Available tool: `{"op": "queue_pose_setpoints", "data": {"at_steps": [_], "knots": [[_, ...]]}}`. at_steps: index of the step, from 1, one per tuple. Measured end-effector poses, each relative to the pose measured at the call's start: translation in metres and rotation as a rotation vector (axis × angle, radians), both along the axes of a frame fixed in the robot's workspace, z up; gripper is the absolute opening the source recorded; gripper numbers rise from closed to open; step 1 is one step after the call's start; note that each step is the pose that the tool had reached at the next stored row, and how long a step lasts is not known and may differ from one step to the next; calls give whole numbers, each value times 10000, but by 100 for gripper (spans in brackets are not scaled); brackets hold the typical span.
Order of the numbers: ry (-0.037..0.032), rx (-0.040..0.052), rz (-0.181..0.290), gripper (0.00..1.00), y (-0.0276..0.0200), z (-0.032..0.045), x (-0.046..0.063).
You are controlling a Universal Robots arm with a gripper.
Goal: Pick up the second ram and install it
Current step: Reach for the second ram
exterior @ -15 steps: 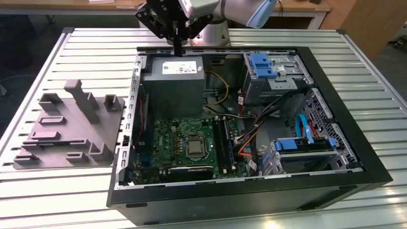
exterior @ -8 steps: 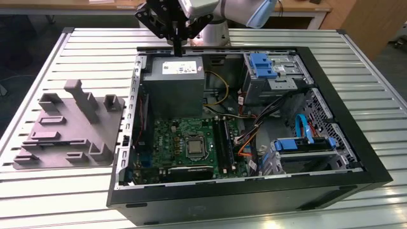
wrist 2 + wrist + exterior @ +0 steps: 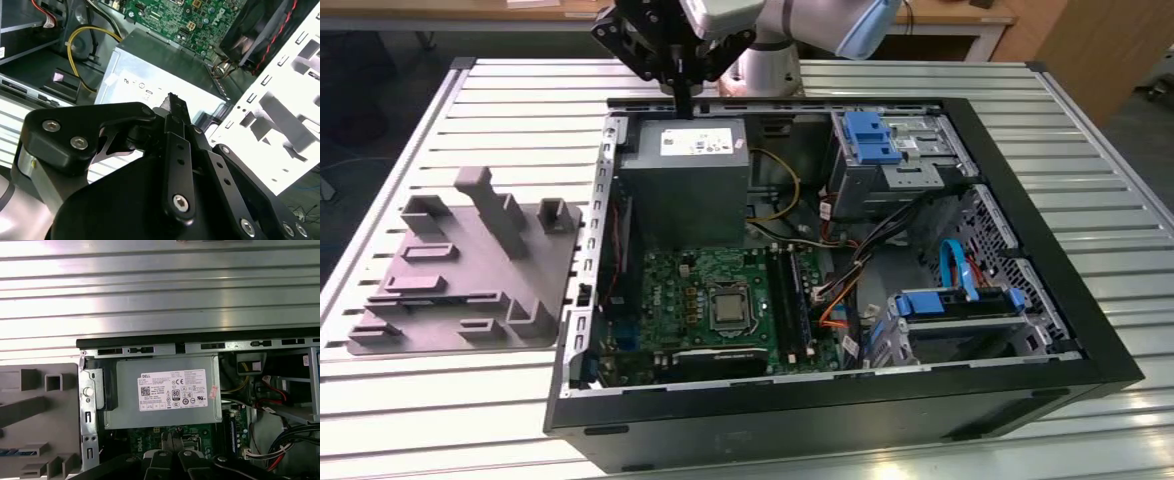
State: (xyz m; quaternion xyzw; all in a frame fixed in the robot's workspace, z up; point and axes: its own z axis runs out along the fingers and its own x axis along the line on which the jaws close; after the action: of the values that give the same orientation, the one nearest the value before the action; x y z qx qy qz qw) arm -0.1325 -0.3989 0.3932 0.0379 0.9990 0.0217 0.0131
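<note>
A thin bluish-green strip that looks like the second ram [image 3: 11, 452] lies flat in a slot of the grey fixture [image 3: 35, 435], partly cut off by the picture's edge. My gripper [image 3: 683, 106] hangs over the rear rim of the open computer case [image 3: 761, 102], just above the power supply [image 3: 683, 160]. Its black fingers [image 3: 169, 441] are pressed together with nothing between them, and in both wrist views they point at the power supply's labelled face [image 3: 172, 392]. The long black motherboard slots [image 3: 787, 300] lie beside the processor socket [image 3: 724, 308], well away from the gripper.
The grey fixture [image 3: 460, 270] with upright blocks stands at the exterior view's left of the case on the ribbed metal table [image 3: 1067, 130]. Inside the case are drive cages with blue latches [image 3: 870, 135], a blue cable [image 3: 958, 270], loose wires and a fan [image 3: 260, 30].
</note>
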Motion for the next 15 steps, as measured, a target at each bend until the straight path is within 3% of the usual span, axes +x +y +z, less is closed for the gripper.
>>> {"op": "queue_pose_setpoints", "data": {"at_steps": [15], "knots": [[0,1,0,10,0,-2,-217]]}}
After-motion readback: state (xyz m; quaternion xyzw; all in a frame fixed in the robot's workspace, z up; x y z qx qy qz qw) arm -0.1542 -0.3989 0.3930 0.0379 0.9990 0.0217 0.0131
